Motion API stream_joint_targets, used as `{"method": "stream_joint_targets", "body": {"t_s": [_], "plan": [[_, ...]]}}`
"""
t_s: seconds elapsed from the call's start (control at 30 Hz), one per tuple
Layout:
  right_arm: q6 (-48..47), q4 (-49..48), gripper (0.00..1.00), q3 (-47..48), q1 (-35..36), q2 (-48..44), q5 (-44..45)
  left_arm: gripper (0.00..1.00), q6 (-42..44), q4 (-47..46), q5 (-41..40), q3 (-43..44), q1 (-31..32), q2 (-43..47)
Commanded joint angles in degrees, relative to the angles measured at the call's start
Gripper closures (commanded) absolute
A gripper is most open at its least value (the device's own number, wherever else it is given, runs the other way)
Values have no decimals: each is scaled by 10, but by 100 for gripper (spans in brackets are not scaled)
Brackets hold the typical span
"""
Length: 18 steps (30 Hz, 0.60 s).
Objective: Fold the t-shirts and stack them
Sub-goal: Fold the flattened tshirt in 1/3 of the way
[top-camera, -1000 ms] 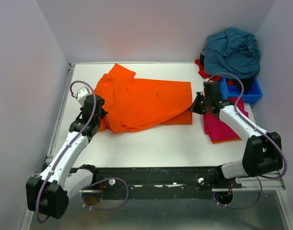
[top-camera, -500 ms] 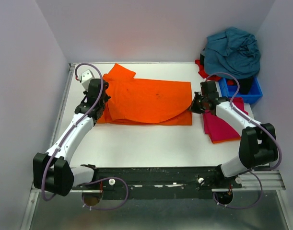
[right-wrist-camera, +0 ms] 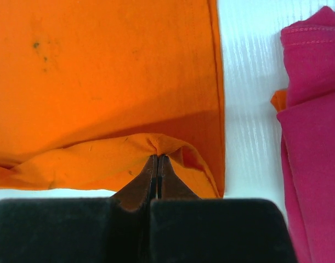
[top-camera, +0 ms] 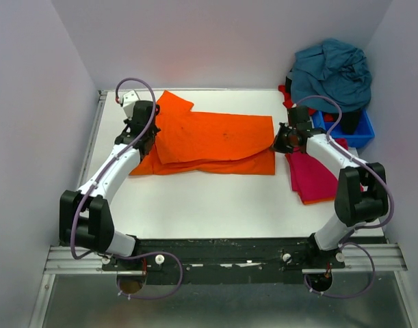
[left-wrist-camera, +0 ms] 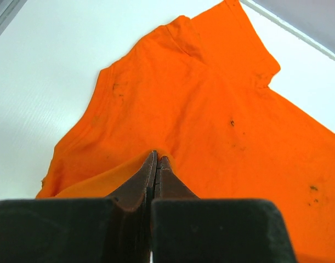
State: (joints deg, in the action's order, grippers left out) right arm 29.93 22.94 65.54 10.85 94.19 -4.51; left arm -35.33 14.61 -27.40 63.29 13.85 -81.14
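Orange t-shirt (top-camera: pixel 215 140): lying across the far middle of the table (top-camera: pixel 215 201), near long edge doubling over toward the far side, a lower layer showing along the front.

Fold being pinched at both ends:
- Left gripper (left-wrist-camera: pixel 157 159) clamping tight on a peak of orange cloth at the sleeve end.
- Right gripper (right-wrist-camera: pixel 157 159) clamping tight on the fold near the hem corner.

Magenta t-shirt (top-camera: pixel 317 179): lying folded just beside the right arm, an orange edge showing under it.

Teal t-shirts (top-camera: pixel 332 68): heaping over the blue bin (top-camera: pixel 359 133) at the far right corner.

Risks, as judged:
- Thin pinches slipping and dropping the fold crooked.
- Uneven travel between arms skewing the edge.
- Right forearm brushing and dragging the magenta stack.
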Motion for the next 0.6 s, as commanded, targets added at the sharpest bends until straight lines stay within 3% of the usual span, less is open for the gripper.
{"method": "stream_joint_targets", "body": {"t_s": [0.0,0.57], "plan": [[-8,15,99,22,-5,24,15,100,10,-15,-2,45,-9,-36],[-13,21,99,45,-17,61,27,100,34,-17,8,129,-29,-139]]}}
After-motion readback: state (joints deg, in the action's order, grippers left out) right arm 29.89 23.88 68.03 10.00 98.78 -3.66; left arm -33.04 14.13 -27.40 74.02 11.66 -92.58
